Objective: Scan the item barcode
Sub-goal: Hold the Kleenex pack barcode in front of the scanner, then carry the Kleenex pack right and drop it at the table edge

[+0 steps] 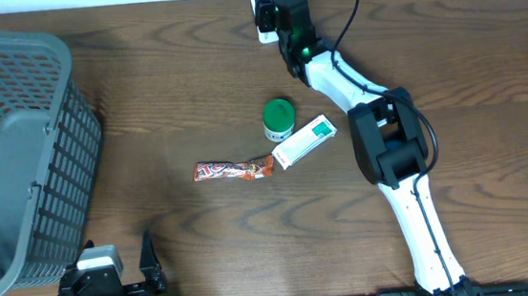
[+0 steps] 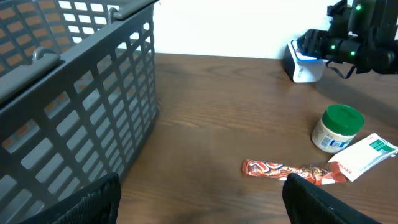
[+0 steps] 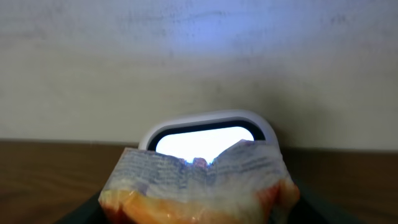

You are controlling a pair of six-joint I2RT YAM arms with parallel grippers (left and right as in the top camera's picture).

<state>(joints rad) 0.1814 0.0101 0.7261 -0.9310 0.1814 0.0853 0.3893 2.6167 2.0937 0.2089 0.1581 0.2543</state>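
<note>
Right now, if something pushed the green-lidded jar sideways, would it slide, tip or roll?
Probably slide: the green-lidded jar stands upright and looks squat, so tipping seems unlikely. If knocked over, its round body would likely roll.

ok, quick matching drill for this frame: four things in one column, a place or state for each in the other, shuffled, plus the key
Things:
1. jar
2. candy wrapper
3. basket
4. snack packet

Places or states:
A. held up in front of the lit scanner
B. grey, at the left end of the table
C. red, lying flat, its right end by the box
D. upright, green lid

Pairs: 1-D, 2-C, 3-B, 4-A
</note>
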